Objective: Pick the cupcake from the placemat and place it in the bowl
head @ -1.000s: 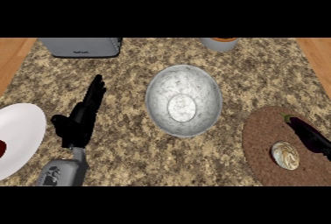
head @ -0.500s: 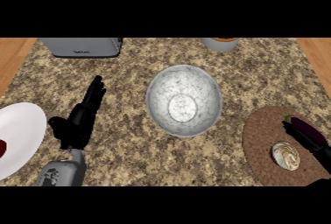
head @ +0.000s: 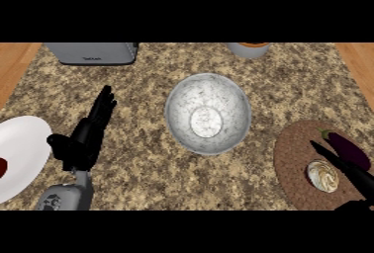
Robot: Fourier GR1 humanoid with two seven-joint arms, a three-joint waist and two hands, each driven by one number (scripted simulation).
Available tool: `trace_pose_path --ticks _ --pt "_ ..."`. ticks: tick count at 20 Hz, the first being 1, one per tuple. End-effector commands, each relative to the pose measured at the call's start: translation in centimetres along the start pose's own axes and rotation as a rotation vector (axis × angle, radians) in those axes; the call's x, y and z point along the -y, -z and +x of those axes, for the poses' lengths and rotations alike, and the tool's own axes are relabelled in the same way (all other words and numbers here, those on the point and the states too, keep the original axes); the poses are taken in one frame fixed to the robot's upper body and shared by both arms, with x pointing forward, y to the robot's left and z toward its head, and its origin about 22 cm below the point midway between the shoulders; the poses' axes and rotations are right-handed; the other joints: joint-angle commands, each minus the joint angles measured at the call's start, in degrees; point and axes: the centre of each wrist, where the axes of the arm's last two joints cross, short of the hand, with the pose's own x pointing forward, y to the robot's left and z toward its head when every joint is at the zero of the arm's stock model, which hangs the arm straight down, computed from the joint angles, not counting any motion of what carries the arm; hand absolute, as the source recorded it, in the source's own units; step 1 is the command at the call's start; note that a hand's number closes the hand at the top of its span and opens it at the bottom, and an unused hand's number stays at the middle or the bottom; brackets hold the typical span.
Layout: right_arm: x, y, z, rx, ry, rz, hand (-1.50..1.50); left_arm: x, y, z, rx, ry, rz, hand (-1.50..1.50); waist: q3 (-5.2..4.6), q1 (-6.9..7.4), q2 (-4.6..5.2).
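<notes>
The cupcake (head: 322, 176), topped with a cream swirl, sits on the round brown placemat (head: 292, 165) at the right of the counter. My right hand (head: 352, 172) comes in from the lower right. Its straight fingers lie just right of the cupcake and over its edge, open and holding nothing. The grey speckled bowl (head: 208, 118) stands in the middle of the counter, left of the placemat, with nothing in it. My left hand (head: 86, 138) rests open at the left, fingers pointing up.
A purple eggplant (head: 348, 147) lies on the placemat just behind the cupcake. A white plate (head: 22, 148) is at the left edge. A grey toaster (head: 91, 53) and a cup (head: 248, 48) stand along the back.
My right hand has slid a little toward the near edge, alongside the cupcake, uncovering the eggplant. The left hand has shifted slightly left; the bowl and cupcake have not moved.
</notes>
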Motion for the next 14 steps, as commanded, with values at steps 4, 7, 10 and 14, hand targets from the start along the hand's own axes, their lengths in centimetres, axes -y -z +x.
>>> trace_pose_path --ticks 4,7,10,14 --pt "-1.4 1.2 -0.1 0.132 -0.173 0.107 1.5 0.4 -0.9 -0.3 0.005 -0.007 -0.013 0.0 0.07 0.28 0.03" --pt "-2.6 1.3 0.2 0.156 -0.209 0.136 1.5 2.0 0.6 0.5 0.006 -0.005 -0.009 0.0 0.04 -0.07 0.02" --pt "-1.8 0.9 -0.2 0.151 -0.14 0.125 1.5 0.7 0.7 0.6 -0.005 0.001 0.003 0.0 0.03 -0.07 0.0" --pt "-13.2 7.7 7.2 0.185 -0.01 0.034 1.5 0.4 0.6 -0.4 -0.018 0.009 0.008 0.0 -0.25 -0.34 -0.35"
